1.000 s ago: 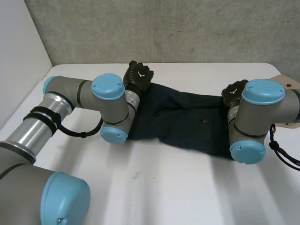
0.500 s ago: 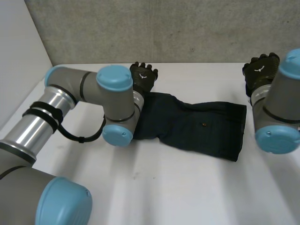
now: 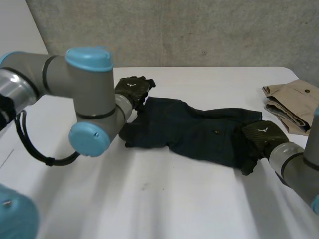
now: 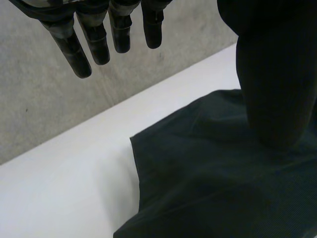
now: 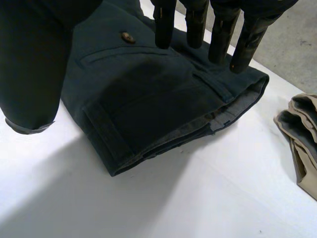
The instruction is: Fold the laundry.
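The left arm (image 3: 89,94) reaches in across the left part of the white table (image 3: 164,204). Its left hand (image 3: 132,89) sits at the far left corner of the dark pants (image 3: 194,132). In the left wrist view the fingers (image 4: 99,34) are straight and spread wide from the thumb (image 4: 272,74), holding nothing. They are clear of the cloth, while the thumb points down over the pants' edge; whether it touches I cannot tell.

The pants lie flat across the middle of the table, folded lengthwise, with the narrower end at the left and the waistband (image 5: 233,106) at the right. A small button (image 5: 128,36) shows on a back pocket.

The right hand (image 3: 261,135) is over the waistband end, near the pants' front right corner. In the right wrist view its fingers (image 5: 195,22) are straight and the thumb (image 5: 29,69) stands wide apart, gripping nothing. I cannot tell whether the fingertips touch the cloth.

A folded beige cloth (image 3: 291,102) lies at the table's right edge, apart from the pants.
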You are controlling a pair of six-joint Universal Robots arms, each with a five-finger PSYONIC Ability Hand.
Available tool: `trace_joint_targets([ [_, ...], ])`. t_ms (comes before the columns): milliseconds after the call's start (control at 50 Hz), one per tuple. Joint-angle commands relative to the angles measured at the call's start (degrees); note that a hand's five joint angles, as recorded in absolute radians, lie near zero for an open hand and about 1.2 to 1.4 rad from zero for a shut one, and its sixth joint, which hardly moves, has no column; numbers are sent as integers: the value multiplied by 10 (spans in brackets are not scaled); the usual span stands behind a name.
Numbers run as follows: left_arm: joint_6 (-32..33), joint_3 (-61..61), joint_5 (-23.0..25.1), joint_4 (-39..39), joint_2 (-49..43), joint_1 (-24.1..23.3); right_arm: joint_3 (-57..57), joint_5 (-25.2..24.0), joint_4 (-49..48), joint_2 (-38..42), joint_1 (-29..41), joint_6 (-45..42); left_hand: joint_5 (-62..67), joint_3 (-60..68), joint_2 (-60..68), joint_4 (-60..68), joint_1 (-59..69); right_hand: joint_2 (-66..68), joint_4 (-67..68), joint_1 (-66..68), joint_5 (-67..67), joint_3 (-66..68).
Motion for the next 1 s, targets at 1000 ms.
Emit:
trace_joint_targets([
  [1000, 18, -413, 27, 271, 269, 14, -144, -50, -30, 26, 89, -397, -26, -20, -16, -16, -12, 673, 668, 685, 661, 679],
])
